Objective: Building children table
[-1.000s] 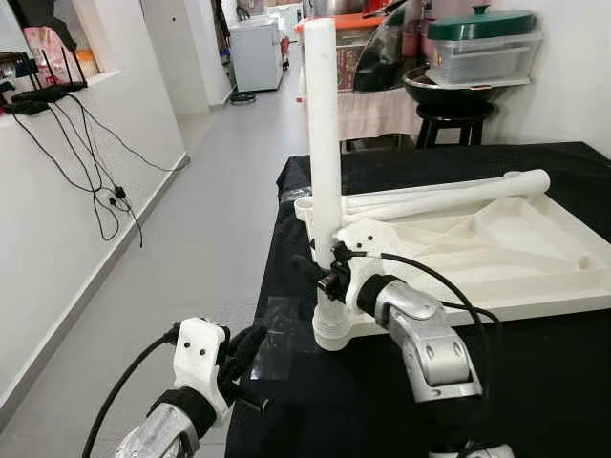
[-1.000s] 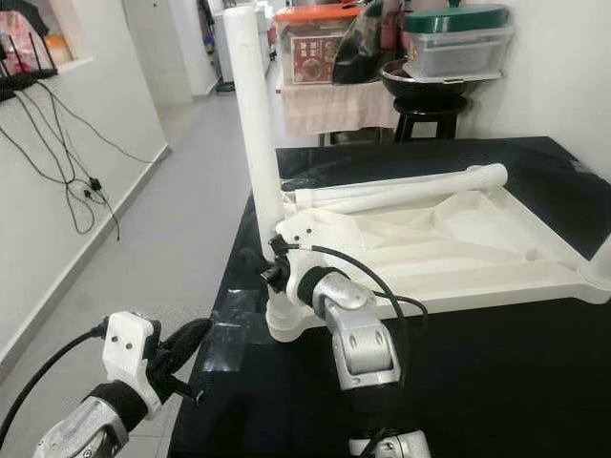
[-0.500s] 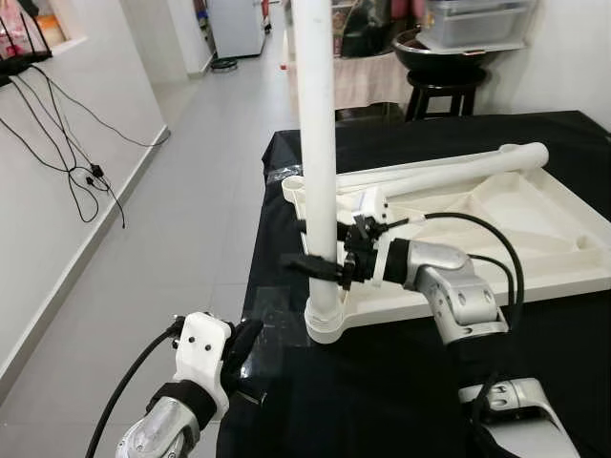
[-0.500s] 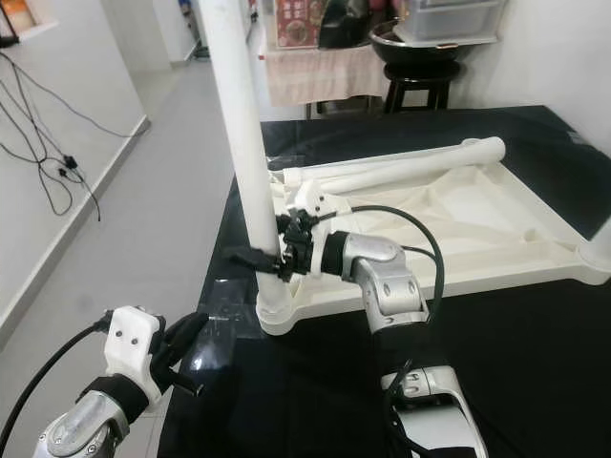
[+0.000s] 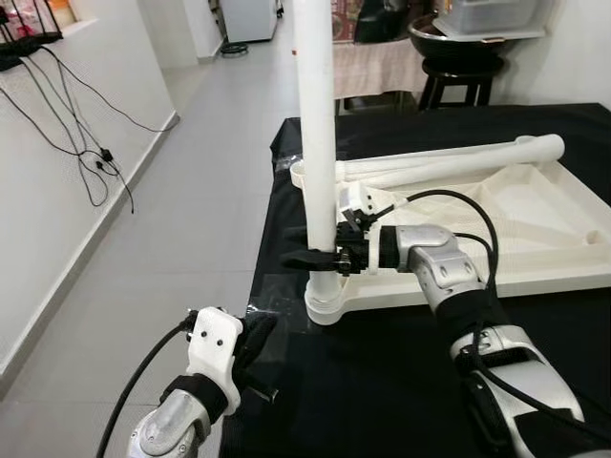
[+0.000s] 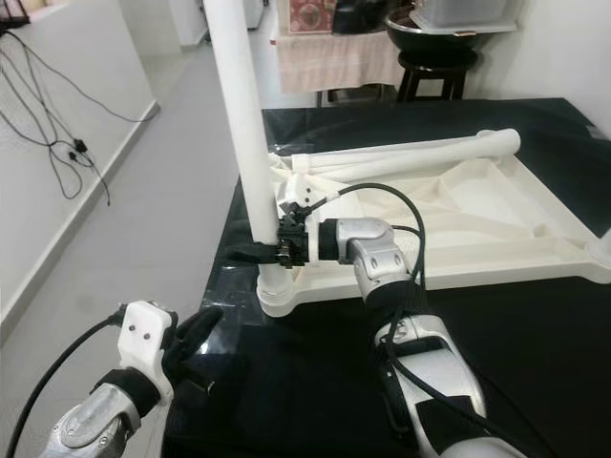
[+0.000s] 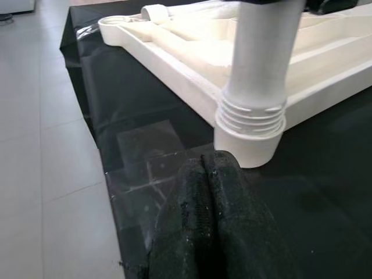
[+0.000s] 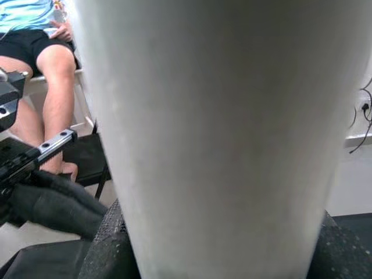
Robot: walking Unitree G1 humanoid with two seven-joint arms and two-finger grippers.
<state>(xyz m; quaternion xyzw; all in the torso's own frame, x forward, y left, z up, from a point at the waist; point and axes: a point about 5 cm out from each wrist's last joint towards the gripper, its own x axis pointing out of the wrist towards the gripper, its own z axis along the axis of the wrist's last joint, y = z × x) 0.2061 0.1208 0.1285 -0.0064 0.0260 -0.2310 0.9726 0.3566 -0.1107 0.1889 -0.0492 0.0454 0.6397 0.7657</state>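
Note:
A white plastic tabletop (image 5: 535, 284) lies upside down on the black-covered table. One white leg (image 5: 315, 114) stands upright in the near-left corner socket (image 5: 327, 310), its thread showing just above the socket (image 7: 251, 110). My right gripper (image 5: 311, 256) is shut on this leg low down, a little above the socket; the leg (image 8: 221, 133) sits between its dark pads. A second leg (image 5: 449, 162) lies flat across the far side of the tabletop. My left gripper (image 5: 254, 340) hangs shut at the table's near-left edge, its fingers (image 7: 209, 221) pressed together, a short way from the socket.
The black cloth (image 5: 382, 391) hangs over the table edge, with tiled floor (image 5: 181, 219) to the left. Cables (image 5: 86, 124) hang on the left white wall. A stool with a pot (image 5: 468, 86) stands behind the table. A seated person's legs (image 8: 49, 99) are nearby.
The right arm has swung from below to reach the leg from the right side, with the gripper staying on its lower part. The camera has shifted; the left gripper has barely moved.

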